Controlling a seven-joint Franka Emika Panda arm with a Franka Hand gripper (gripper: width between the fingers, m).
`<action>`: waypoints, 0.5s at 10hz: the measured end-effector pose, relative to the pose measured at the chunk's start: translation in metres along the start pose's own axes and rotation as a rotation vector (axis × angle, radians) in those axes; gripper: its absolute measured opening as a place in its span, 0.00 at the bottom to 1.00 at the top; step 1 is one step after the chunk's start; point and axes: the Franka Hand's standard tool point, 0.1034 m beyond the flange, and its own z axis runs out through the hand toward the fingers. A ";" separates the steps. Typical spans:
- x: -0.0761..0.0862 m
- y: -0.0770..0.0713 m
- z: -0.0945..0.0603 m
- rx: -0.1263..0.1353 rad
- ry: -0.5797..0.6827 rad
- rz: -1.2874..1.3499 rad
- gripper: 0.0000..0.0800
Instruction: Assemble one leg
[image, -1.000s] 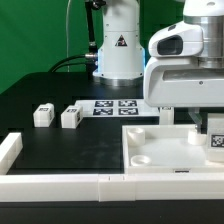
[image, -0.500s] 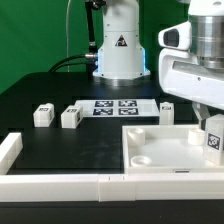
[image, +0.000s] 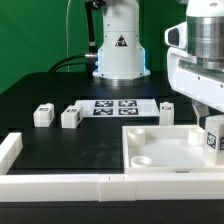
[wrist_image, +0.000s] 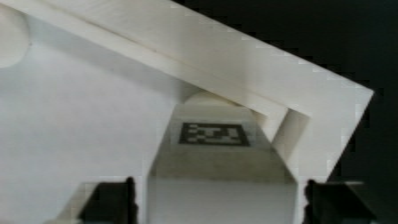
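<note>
The gripper (wrist_image: 217, 204) was clamped on the leg (image: 213, 138), with one finger (wrist_image: 111, 200) on each side of it in the wrist view. The black-and-white tag (wrist_image: 217, 133) on the leg's face was turned toward that camera. In the exterior view the leg hung upright under the gripper, over the corner of the panel (image: 160, 150) on the exterior view's right, and was partly cut off by the picture's edge. I could not tell whether its lower end touched the panel or stood just above it. The wrist view showed the panel's raised rim (wrist_image: 267, 70) turning a corner just beyond the leg, with the panel's flat white face beside it.

The panel lay flat on the black table (image: 60, 145). A round socket (image: 142, 158) showed near its front corner on the exterior view's left. Just beyond the panel's far edge another leg (image: 167, 112) stood on the table. The marker board (image: 113, 107) lay farther back from the panel, toward the exterior view's left. Two more legs, the outer one (image: 42, 115) and the inner one (image: 70, 117), stood side by side, close but not touching, well apart from the panel on the exterior view's left. A long white bar (image: 60, 184) lay along the front, reaching the panel's front corner. A shorter bar (image: 10, 150) stood at the far left. The arm's white base (image: 118, 45) rose behind the marker board.
</note>
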 end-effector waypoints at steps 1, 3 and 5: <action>-0.001 0.000 0.000 0.000 0.000 -0.033 0.75; -0.001 0.000 0.000 -0.003 0.004 -0.343 0.79; -0.002 0.001 0.001 -0.007 0.003 -0.650 0.81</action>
